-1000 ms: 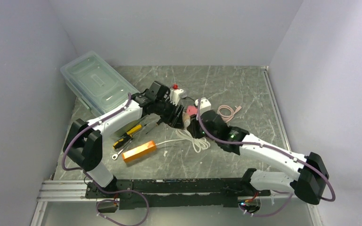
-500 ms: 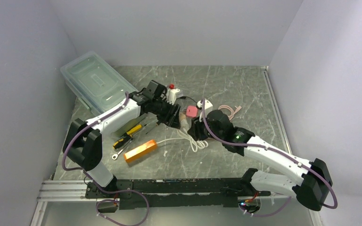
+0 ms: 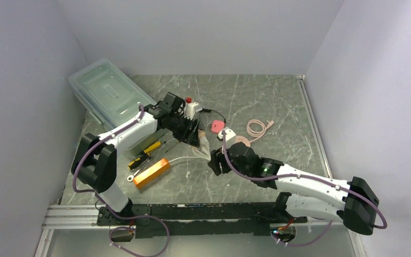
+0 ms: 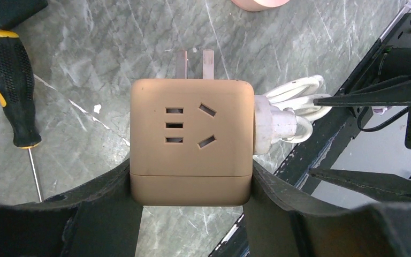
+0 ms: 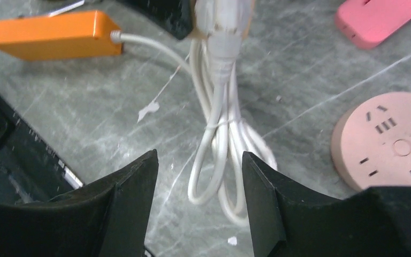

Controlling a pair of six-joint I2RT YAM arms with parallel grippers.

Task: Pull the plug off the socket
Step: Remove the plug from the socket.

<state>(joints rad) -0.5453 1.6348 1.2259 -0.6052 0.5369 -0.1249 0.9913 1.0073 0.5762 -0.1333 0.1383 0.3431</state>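
Observation:
A tan cube socket (image 4: 190, 139) hangs above the table with my left gripper (image 4: 190, 176) shut on its two sides. A white plug (image 4: 270, 123) sits in the cube's right face, and its bundled white cable (image 5: 219, 155) trails down onto the table to an orange power strip (image 5: 53, 35). Two metal prongs stick out of the cube's far side. My right gripper (image 5: 199, 158) is open and empty, hovering over the cable loop a little short of the plug (image 5: 219, 32). In the top view the left gripper (image 3: 197, 136) and the right gripper (image 3: 213, 162) stand close together.
A round pink socket (image 3: 239, 140), a small pink block (image 3: 217, 126) and a coiled pink cable (image 3: 257, 128) lie to the right. A clear lidded box (image 3: 109, 96), yellow-black screwdrivers (image 3: 144, 152) and a wrench (image 3: 134, 174) lie to the left.
My right gripper has opened and drawn back toward the near edge, away from the plug. The left gripper has shifted slightly left with the socket, and the orange strip slid left.

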